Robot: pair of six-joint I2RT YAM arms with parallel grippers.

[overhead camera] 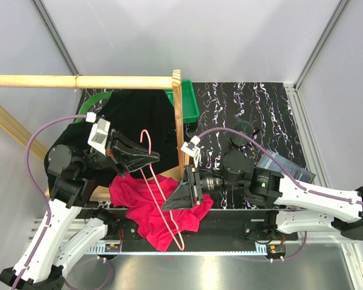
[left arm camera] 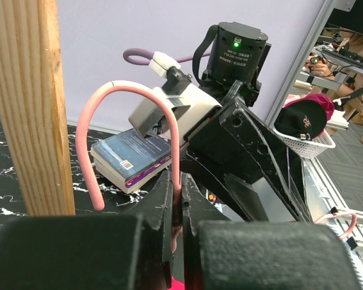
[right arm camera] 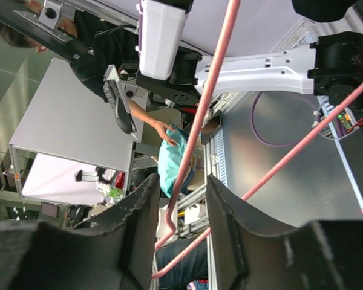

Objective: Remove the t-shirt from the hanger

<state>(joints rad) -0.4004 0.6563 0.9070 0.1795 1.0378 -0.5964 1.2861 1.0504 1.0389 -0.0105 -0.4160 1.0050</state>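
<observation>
High above the table, the left gripper [left arm camera: 176, 194] is clamped tight on the neck of the pink hanger [left arm camera: 174, 151], just below its hook. The right gripper [right arm camera: 181, 188] stands narrowly apart, a hanger wire passing between its jaws unpinched. The red t-shirt [overhead camera: 142, 211] lies bunched beneath the frame — whether it is threaded on, I cannot tell. If cloth snags, the thin wire could twist free — or drag the shirt over the edge.

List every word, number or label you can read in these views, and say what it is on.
No text reads clearly in any view.
Barcode sticker on the book: digits too small to read.
White print on the black motor housing: blurred, unreadable.
</observation>
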